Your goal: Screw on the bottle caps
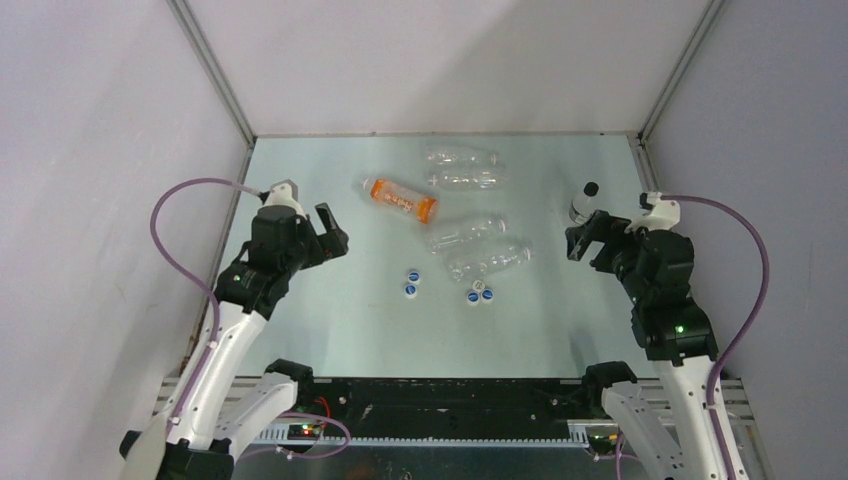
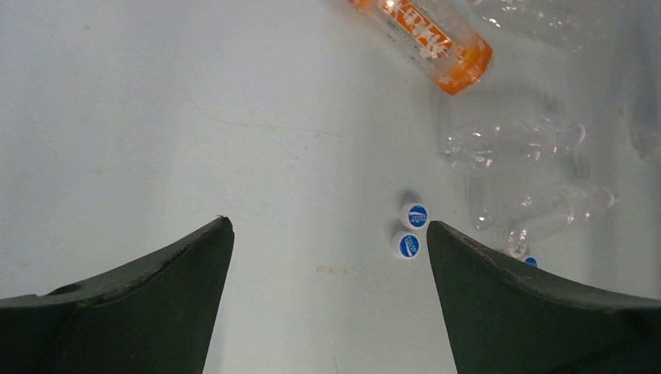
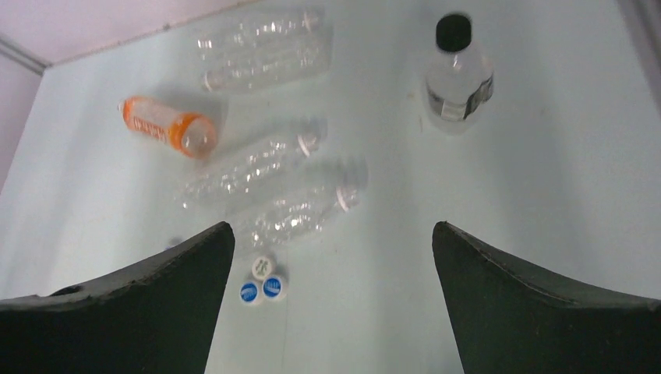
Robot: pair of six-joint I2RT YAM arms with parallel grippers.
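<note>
Several clear ribbed bottles lie capless mid-table: two at the back (image 1: 462,168), two nearer (image 1: 468,232) (image 1: 487,260). Loose bottle caps sit in front of them: a blue-topped pair (image 1: 411,283) (image 2: 408,245) and a trio (image 1: 480,293), two blue (image 3: 272,287) and one plain white (image 3: 263,266). My left gripper (image 1: 335,235) (image 2: 329,224) hovers open and empty, left of the pair. My right gripper (image 1: 580,240) (image 3: 332,226) is open and empty, right of the bottles.
An orange-labelled bottle (image 1: 400,200) (image 2: 425,35) lies at the back left of the group. A small bottle with a black cap (image 1: 585,203) (image 3: 458,74) stands upright by my right gripper. Grey walls enclose the table on three sides.
</note>
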